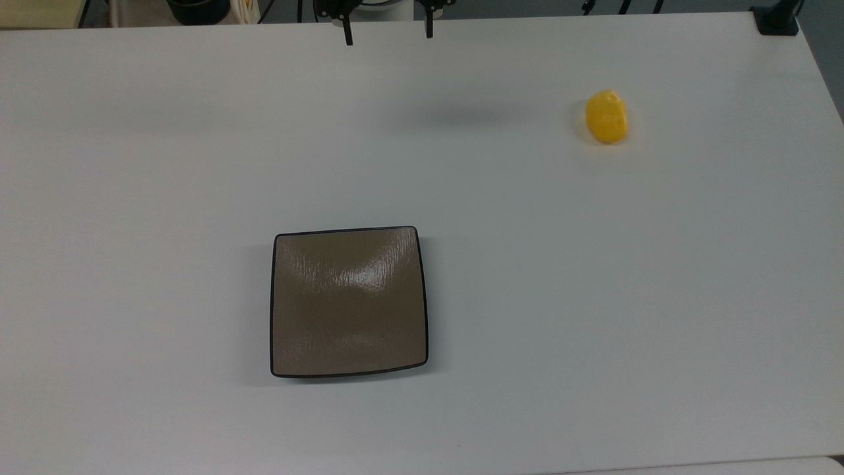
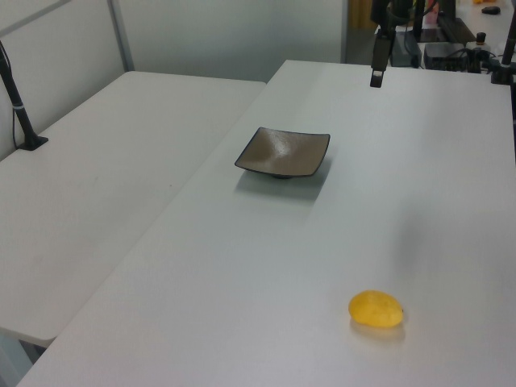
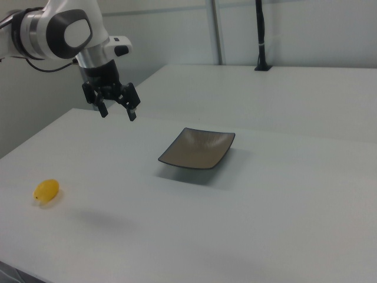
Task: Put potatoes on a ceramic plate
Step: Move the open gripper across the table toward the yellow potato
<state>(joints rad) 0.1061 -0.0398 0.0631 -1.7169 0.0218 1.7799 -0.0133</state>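
Observation:
The yellow potato (image 1: 607,117) lies alone on the white table at the top view's upper right; it is also at the left view's lower right (image 2: 376,309) and the right view's far left (image 3: 46,190). The square brown ceramic plate (image 1: 349,302) with a black rim sits empty near the table's middle (image 2: 283,151) (image 3: 197,148). My gripper (image 1: 388,30) hangs open in the air at the top view's upper edge, well apart from both; the right view shows it (image 3: 118,111) above the table, with nothing between its fingers.
The white table (image 1: 593,297) has wide bare room around the plate and potato. A second white table (image 2: 97,193) adjoins it. A black post (image 3: 261,35) stands on that table, and a black clamp (image 1: 777,20) is at a corner.

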